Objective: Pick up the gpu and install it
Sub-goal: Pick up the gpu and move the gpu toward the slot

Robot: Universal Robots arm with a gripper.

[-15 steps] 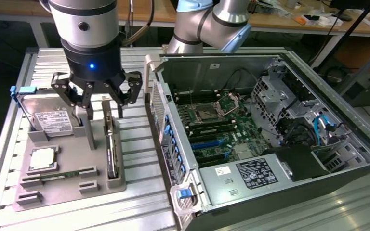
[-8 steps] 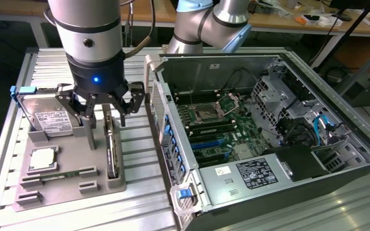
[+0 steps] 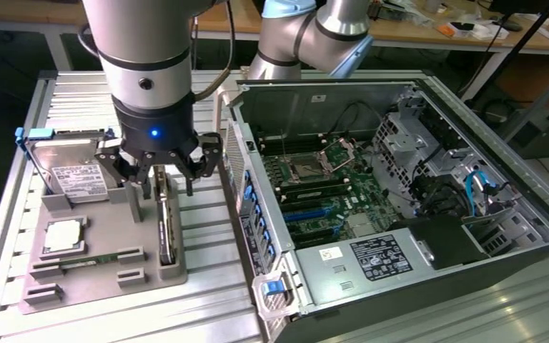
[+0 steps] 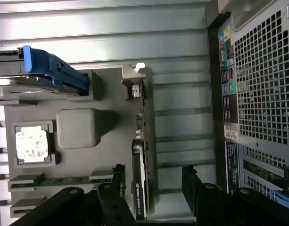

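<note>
1. Pincer on the arm: hangs in the upper left of the exterior view, over the far end of the gpu; its black fingers are spread wide, one on each side of the card, gripping nothing; in the wrist view there is a gap between each finger and the board.
2. Table: ribbed aluminium slats; it carries everything else.
3. Computer case: lies open on its side across the exterior view's right half; the motherboard faces up inside it; its perforated rear panel shows in the wrist view.
4. Tray: a grey holder with slots, lower left of the exterior view, just beside the case.
5. Hard drive: silver with a white label and a blue frame; propped at the tray's far end, left of the pincer.
6. gpu: stands on its long edge in a slot along the tray's right side, nearest the case; seen edge-on in the wrist view, green board with a label at the end near the fingers; not lifted, not in the case.
7. Processor chip: flat in a square pocket at the tray's left.
8. RAM stick: narrow and green; it lies in its slot just below the chip.
</note>
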